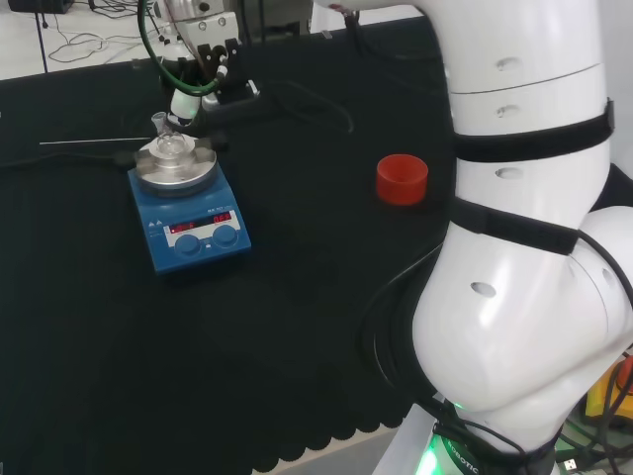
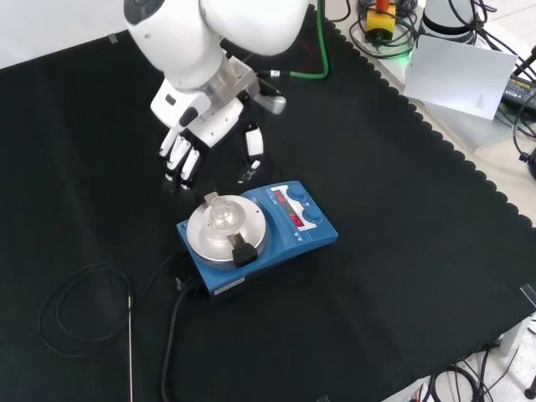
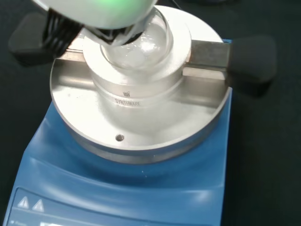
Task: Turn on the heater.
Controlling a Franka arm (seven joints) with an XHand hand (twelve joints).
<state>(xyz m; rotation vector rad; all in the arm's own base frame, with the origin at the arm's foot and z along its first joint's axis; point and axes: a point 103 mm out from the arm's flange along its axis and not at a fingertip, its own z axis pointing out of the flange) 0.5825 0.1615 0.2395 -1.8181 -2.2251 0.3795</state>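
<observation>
Black cloth (image 2: 402,276) — pale floor (image 1: 69,40)

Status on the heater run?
Hand open, hovering beyond heater, no contact. Displays lit red; knobs untouched. Flask on the plate; path to knobs looks clear.

surface: black cloth (image 2: 402,251) | on it: blue heater (image 2: 276,243); red cup (image 1: 402,178); black cable (image 2: 75,310)

Place: we are looking at a lab.
Clues: a blue heater (image 2: 255,233) is warming a glass flask (image 2: 221,214); cables (image 2: 71,310) are lying around.
</observation>
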